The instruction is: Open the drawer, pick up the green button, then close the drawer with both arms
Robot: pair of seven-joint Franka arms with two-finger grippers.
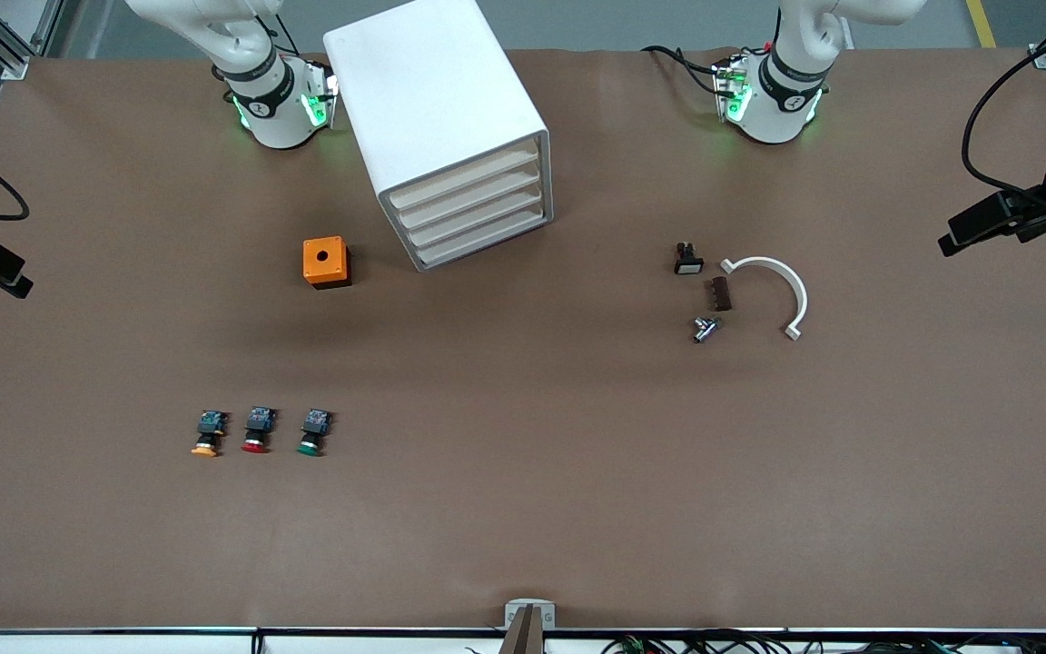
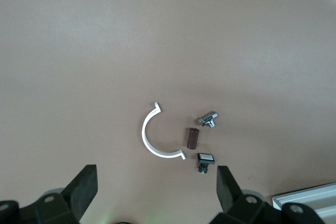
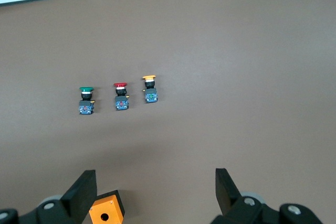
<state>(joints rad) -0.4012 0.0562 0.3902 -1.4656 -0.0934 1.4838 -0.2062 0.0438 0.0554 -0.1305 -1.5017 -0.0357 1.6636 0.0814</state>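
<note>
The white cabinet (image 1: 437,109) stands between the two arm bases, with all four slat drawers shut. The drawer (image 1: 478,216) is the third slat from the top. The green-capped button (image 1: 313,432) lies on the table toward the right arm's end, nearer to the front camera than the cabinet, and shows in the right wrist view (image 3: 85,100). My right gripper (image 3: 155,182) is open and empty, high over the table by the orange box. My left gripper (image 2: 156,182) is open and empty, high over the small parts. Both grippers show in the front view.
A red-capped button (image 1: 256,431) and an orange-capped button (image 1: 205,435) lie beside the green one. An orange box (image 1: 326,262) sits beside the cabinet. A white arc (image 1: 773,291), a black switch (image 1: 688,259), a brown block (image 1: 720,293) and a metal piece (image 1: 705,329) lie toward the left arm's end.
</note>
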